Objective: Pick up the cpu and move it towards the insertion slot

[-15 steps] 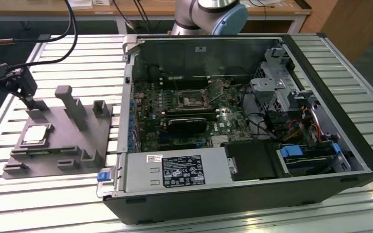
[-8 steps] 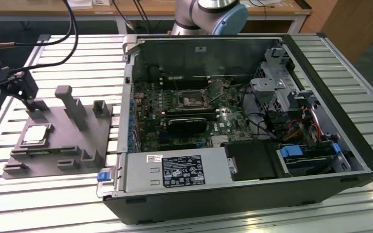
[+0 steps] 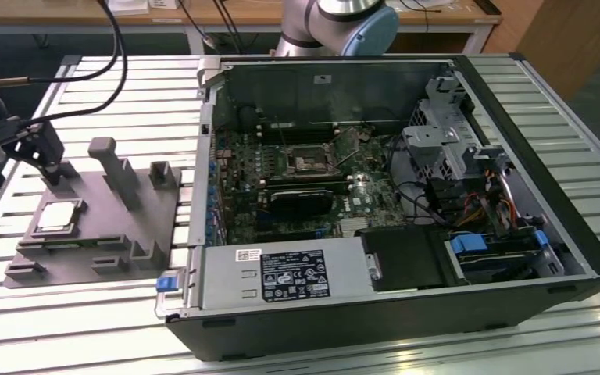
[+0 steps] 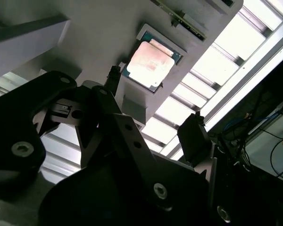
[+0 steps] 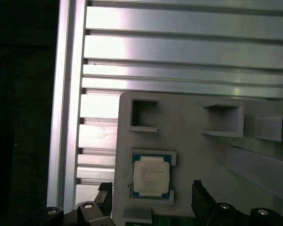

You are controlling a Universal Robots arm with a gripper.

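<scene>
Cpu (image 5: 151, 175) lies recessed in grey fixture (image 5: 188, 141), released pincer (image 5: 151, 187) spread clear of both edges.

Robotics lab or workshop: a slotted aluminium surface (image 3: 71, 332) carries an opened computer case (image 3: 383, 332) and a grey fixture (image 3: 123, 226). A robot arm (image 3: 347, 19) and a wooden bench (image 3: 248, 12) stand behind.

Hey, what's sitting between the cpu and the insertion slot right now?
In the exterior view, the fixture's upright posts and the computer case's wall stand between the cpu and the insertion slot.
</scene>
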